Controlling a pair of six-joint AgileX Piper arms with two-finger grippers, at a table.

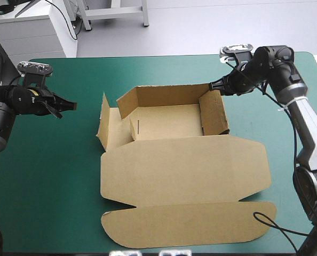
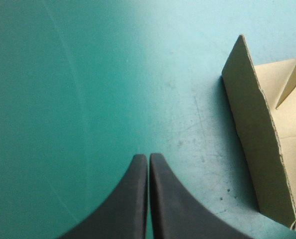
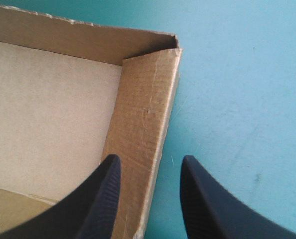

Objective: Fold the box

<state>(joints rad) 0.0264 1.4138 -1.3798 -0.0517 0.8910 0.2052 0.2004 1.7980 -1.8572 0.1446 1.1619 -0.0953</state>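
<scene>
Mid-table on the teal-green cover (image 1: 46, 181), brown box (image 1: 169, 120) with long axis across the table: back wall (image 1: 169, 93) and right wall (image 3: 145, 119) raised, left flap (image 2: 257, 139) leaning outward, lid (image 1: 185, 170) flat on the near side. Above the box's right wall near its far corner, right gripper (image 3: 150, 162) spread, both black fingers still higher than the wall, so clearly the nearer arm and probably the one for the coming pinch or tuck there. Well apart from the box's left flap, left gripper (image 2: 148, 158) pressed together on nothing, tips aimed toward it
</scene>
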